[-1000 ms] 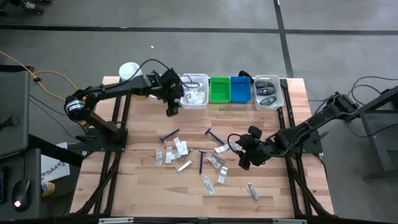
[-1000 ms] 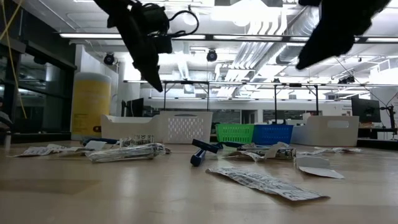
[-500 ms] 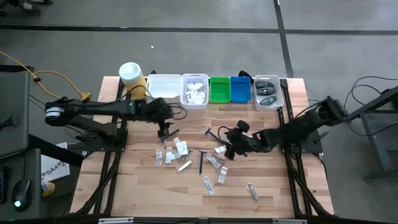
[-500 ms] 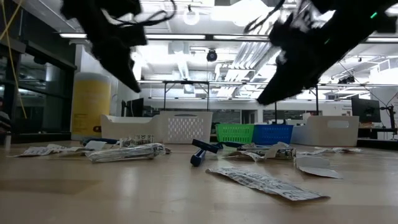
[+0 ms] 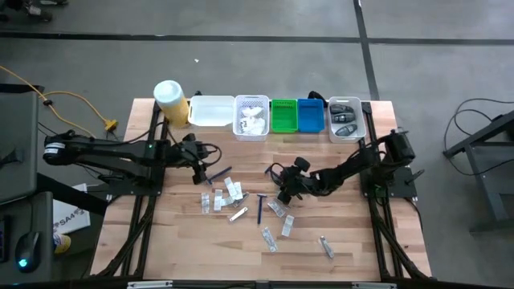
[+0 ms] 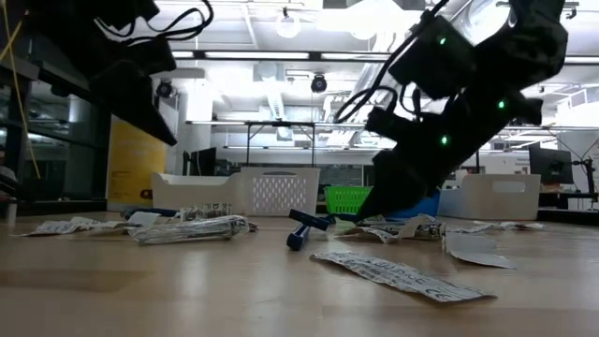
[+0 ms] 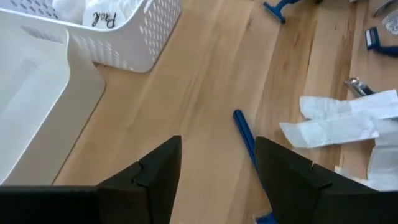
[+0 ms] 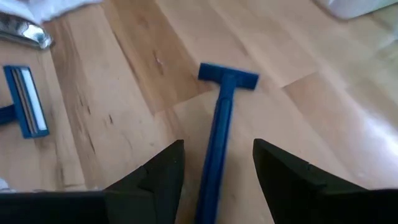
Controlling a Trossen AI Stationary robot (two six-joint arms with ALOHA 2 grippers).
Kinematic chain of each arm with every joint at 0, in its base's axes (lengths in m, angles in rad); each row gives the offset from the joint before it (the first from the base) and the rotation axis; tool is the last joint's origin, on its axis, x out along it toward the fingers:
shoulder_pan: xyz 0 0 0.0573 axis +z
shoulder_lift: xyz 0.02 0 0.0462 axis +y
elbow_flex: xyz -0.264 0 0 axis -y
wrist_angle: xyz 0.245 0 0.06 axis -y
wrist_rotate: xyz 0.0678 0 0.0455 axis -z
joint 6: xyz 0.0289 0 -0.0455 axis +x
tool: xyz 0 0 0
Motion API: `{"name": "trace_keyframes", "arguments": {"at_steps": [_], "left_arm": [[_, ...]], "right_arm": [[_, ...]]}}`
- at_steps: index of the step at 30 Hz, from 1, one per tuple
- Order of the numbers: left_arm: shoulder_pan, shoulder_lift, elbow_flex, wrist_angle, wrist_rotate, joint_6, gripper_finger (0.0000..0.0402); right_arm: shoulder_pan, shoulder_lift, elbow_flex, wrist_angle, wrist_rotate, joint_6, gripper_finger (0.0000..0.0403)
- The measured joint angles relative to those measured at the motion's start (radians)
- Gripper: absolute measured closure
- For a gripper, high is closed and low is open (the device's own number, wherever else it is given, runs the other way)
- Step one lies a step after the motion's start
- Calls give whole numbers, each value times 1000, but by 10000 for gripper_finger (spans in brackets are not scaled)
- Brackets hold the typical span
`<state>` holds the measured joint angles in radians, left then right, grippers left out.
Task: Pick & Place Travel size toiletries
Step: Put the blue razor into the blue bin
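Travel size toiletries lie scattered on the wooden table: white and clear sachets [image 5: 233,189], and blue razors with thin handles. My left gripper [image 5: 202,167] hangs open above the left razor [image 5: 215,175]; in the left wrist view that razor's handle [image 7: 244,138] shows between the open fingers [image 7: 217,146]. My right gripper [image 5: 283,191] is low over the middle razor [image 5: 275,172], open. Its fingers stand on either side of the razor's handle [image 8: 219,127], with the head [image 8: 228,76] pointing away. A third razor [image 5: 259,207] lies nearer the front.
Along the far edge stand a yellow canister with a white lid [image 5: 169,101], a white tray [image 5: 210,111], a white basket [image 5: 250,117], a green basket [image 5: 283,116], a blue one [image 5: 310,115] and a white bin [image 5: 346,119]. More sachets [image 5: 269,238] lie toward the near edge.
My left gripper has drawn back from the far white basket toward the near left and come down over the left razor. My right gripper has gone toward the table's left and dropped low over the middle razor. The toiletries have stayed where they were.
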<state>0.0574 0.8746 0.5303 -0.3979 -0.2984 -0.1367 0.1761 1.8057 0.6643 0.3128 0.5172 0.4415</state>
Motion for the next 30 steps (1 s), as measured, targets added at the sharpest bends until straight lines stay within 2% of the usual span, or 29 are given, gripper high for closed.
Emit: {"name": "trace_keyframes", "arguments": {"at_steps": [6, 17, 22, 30], "left_arm": [[-1, 3, -10, 14, 8, -3, 201], [1, 3, -10, 12, 19, -2, 201], [1, 3, -10, 3, 19, 0, 201], [1, 3, -9, -4, 18, 0, 201]], "right_arm": [[0, 26, 3, 6, -12, 14, 261], [-2, 28, 2, 2, -28, 31, 376], [-10, -14, -1, -17, -33, 26, 377], [-155, -289, -2, -259, 59, 104, 377]]}}
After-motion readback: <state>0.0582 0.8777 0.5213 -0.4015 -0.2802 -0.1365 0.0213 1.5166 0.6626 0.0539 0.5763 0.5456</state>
